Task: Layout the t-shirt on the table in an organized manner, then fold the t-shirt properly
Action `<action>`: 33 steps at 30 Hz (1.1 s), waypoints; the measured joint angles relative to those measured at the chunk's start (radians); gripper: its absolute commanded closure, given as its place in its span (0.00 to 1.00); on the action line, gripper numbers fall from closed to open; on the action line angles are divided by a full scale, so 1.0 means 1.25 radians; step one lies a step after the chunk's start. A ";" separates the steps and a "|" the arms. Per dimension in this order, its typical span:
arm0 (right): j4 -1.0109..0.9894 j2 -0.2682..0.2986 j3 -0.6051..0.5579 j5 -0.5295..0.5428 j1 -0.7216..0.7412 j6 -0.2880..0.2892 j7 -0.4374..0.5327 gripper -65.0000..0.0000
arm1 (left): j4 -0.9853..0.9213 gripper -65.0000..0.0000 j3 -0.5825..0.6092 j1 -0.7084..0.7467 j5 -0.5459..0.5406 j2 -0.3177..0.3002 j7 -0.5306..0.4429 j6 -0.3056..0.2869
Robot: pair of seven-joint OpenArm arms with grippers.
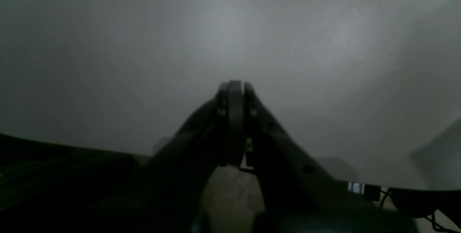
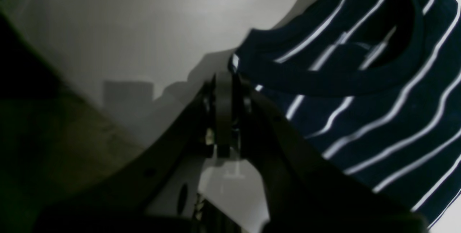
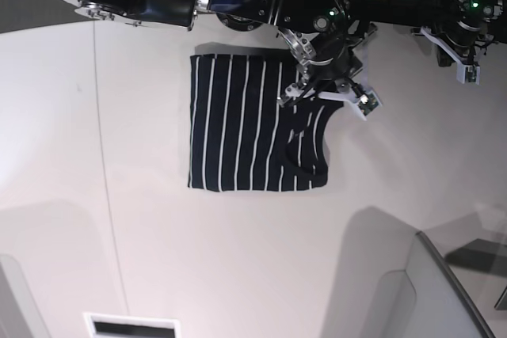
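Base view: shirt (image 3: pixel 245 132) folded rectangle, desk (image 3: pixel 158 259) centre. Right claw (image 2: pixel 224 81) closed on shirt, at collar, 2 o'clock. Left claw (image 1: pixel 235 87) closed, empty. Fold stage; next: regrasp edge.

Right arm: reaches in from eleven o'clock in the base view, wrist bent toward five o'clock.
Right gripper (image 2: pixel 224 81): jaws pressed together, shirt fabric between them, tips pointing to twelve o'clock in its wrist view.
Left arm: tucked at the two o'clock corner.
Left gripper (image 1: pixel 235 86): jaws closed, empty.
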 measured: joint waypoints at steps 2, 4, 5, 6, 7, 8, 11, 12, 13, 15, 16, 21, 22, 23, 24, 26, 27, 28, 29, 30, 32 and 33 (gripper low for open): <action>-0.023 0.005 0.000 -0.001 -0.012 -0.005 0.016 1.00 | 0.000 1.00 0.000 0.000 0.000 -0.001 0.000 0.000; -0.026 0.007 0.000 0.004 -0.023 -0.003 0.028 1.00 | 0.000 1.00 0.000 0.000 0.000 0.000 0.000 0.000; -0.026 0.005 0.000 0.003 -0.024 -0.004 0.028 1.00 | 0.000 1.00 0.000 0.000 0.000 0.001 0.000 0.000; -0.024 0.005 0.000 0.003 -0.025 -0.004 0.034 1.00 | 0.000 1.00 0.000 0.000 0.000 0.001 0.000 0.000; -0.023 0.004 0.000 0.002 -0.026 -0.004 0.037 1.00 | 0.000 1.00 0.000 0.000 0.000 0.001 0.000 0.000; -0.021 0.004 0.002 0.002 -0.027 -0.004 0.036 1.00 | 0.000 1.00 0.000 0.000 0.000 -0.001 0.000 0.000; -0.021 0.004 0.002 0.000 -0.033 -0.004 0.023 0.94 | 0.000 1.00 0.000 0.000 0.000 0.000 0.000 0.000; -0.021 0.004 0.002 0.002 -0.034 -0.004 0.014 0.88 | 0.000 1.00 0.000 0.000 0.000 0.000 0.000 0.000; -0.021 0.004 0.002 0.003 -0.036 -0.004 0.014 0.82 | 0.000 1.00 0.000 -0.002 0.000 -0.001 0.000 0.000; -0.020 0.004 0.002 0.047 -0.034 -0.004 0.016 0.68 | 0.000 1.00 0.000 -0.006 0.000 -0.001 0.001 0.000; -0.020 0.004 0.003 0.082 -0.030 -0.004 0.014 0.64 | 0.000 1.00 0.000 -0.012 0.000 -0.001 0.006 0.000; -0.013 0.005 0.003 0.114 -0.011 -0.004 0.014 0.66 | 0.000 1.00 0.000 -0.018 0.000 -0.001 0.003 0.000; 0.000 0.007 0.003 0.114 -0.011 -0.006 0.014 0.66 | 0.000 1.00 0.000 -0.018 0.001 -0.001 0.005 0.000; 0.016 0.007 0.003 0.114 -0.011 -0.007 0.013 0.66 | 0.000 1.00 0.000 -0.020 0.000 -0.001 0.005 0.000; 0.030 0.006 0.003 0.114 -0.012 -0.004 0.005 0.66 | 0.000 1.00 0.000 -0.023 0.000 -0.001 0.005 0.000; 0.079 0.007 0.001 0.112 -0.010 -0.012 -0.036 0.66 | 0.000 1.00 0.000 -0.025 0.000 -0.001 0.004 0.000; 0.112 0.013 0.001 0.112 -0.004 -0.010 -0.056 0.66 | 0.000 1.00 0.000 -0.025 0.000 -0.002 0.003 0.000; 0.159 0.023 0.001 0.115 0.005 -0.006 -0.089 0.66 | 0.001 1.00 0.000 -0.024 0.000 -0.004 0.004 -0.011; 0.210 0.033 0.001 0.117 0.015 -0.029 -0.110 0.66 | 0.003 1.00 0.000 -0.024 0.000 -0.005 0.006 -0.027; 0.260 0.043 0.017 0.114 0.018 -0.057 -0.132 0.65 | 0.009 1.00 -0.001 -0.024 0.000 -0.002 0.009 -0.050; 0.331 0.063 0.089 0.116 0.011 -0.055 -0.164 0.65 | 0.033 1.00 -0.001 -0.034 0.001 0.007 0.059 -0.108; 0.352 0.074 0.127 0.114 0.004 -0.060 -0.170 0.65 | 0.049 1.00 -0.003 -0.047 0.002 0.018 0.100 -0.139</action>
